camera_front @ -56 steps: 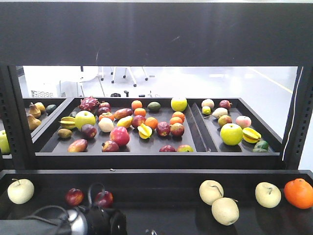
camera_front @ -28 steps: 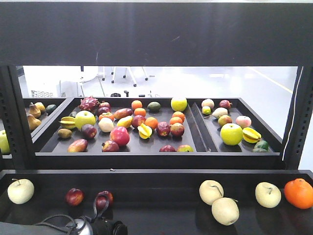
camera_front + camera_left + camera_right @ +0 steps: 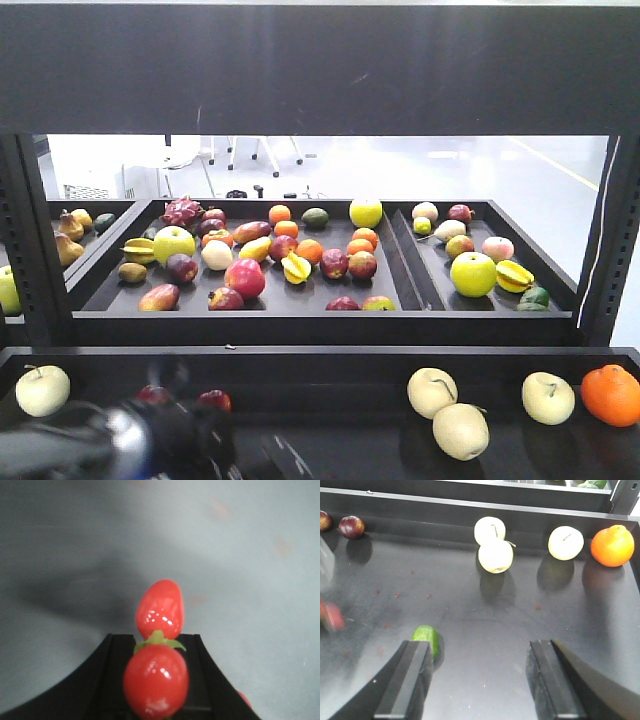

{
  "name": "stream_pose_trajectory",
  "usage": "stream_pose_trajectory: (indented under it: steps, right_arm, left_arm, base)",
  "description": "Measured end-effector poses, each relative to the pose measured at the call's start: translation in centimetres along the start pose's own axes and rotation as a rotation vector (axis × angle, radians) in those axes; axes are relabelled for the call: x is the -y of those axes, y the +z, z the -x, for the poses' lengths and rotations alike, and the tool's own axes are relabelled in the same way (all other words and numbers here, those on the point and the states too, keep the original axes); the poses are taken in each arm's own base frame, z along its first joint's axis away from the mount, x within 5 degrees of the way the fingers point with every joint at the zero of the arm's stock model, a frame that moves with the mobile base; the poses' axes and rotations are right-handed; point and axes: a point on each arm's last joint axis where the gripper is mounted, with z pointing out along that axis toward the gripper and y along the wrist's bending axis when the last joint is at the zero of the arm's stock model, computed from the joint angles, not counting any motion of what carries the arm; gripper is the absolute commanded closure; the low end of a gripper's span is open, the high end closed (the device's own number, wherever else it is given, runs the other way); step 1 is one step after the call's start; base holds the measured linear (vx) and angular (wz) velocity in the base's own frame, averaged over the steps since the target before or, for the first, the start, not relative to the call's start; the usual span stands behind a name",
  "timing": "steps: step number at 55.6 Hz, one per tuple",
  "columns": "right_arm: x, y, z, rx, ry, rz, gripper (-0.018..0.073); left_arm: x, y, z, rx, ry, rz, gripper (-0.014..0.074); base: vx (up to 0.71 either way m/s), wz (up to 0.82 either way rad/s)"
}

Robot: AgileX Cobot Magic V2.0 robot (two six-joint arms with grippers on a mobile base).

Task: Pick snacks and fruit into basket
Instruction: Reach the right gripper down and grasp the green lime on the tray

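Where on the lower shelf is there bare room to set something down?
Lower shelf is bare between the green fruit and pale apples, and along the back from the plums to those apples. The upper tray is crowded.

Two glossy red fruit (image 3: 156, 680) end to end, nearer one green-capped, in left jaws; pale apples (image 3: 432, 392), orange (image 3: 611, 394) right on near shelf (image 3: 330, 405).

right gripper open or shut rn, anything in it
Open. In the right wrist view the right gripper shows its two fingers wide apart, with mostly bare dark tray between them; nothing is held.
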Motion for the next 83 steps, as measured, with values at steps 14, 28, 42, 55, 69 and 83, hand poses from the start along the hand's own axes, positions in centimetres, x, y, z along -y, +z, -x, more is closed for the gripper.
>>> stream_pose_trajectory:
  steps: [14,28,42,55,69,83]
  right_arm:
    - [0.1,2.5,-1.0,-0.221,-0.070,0.023,0.0067]
    - [-0.4,6.6,-0.4,-0.323,-0.083,0.115,0.0001]
    - [-2.1,12.2,1.4,-0.415,-0.079,0.252,-0.0002]
    - [-5.3,18.6,2.2,-0.517,-0.162,0.305,-0.0012]
    - [-6.9,25.4,1.5,-0.639,-0.100,0.275,-0.0048]
    - [-7.5,30.7,-0.3,-0.732,-0.089,0.271,-0.0047]
  left_arm:
    - [-1.3,-10.3,-0.5,0.307,-0.148,0.137,0.0605]
    - [0.7,-17.1,-6.0,0.540,-0.221,0.308,0.0605]
    - [2.9,-19.5,-12.9,0.673,-0.360,0.423,0.0603]
    - [5.3,-19.7,-16.0,0.701,-0.380,0.421,0.0603]
    - [6.3,-20.8,-16.7,0.750,-0.375,0.432,0.0603]
    - [6.6,-21.2,-16.8,0.768,-0.369,0.439,0.0602]
  base:
    - [0.00,0.00]
    - [0.00,0.00]
    - [0.00,0.00]
    - [0.00,0.00]
    - [0.00,0.00]
    - [0.00,0.00]
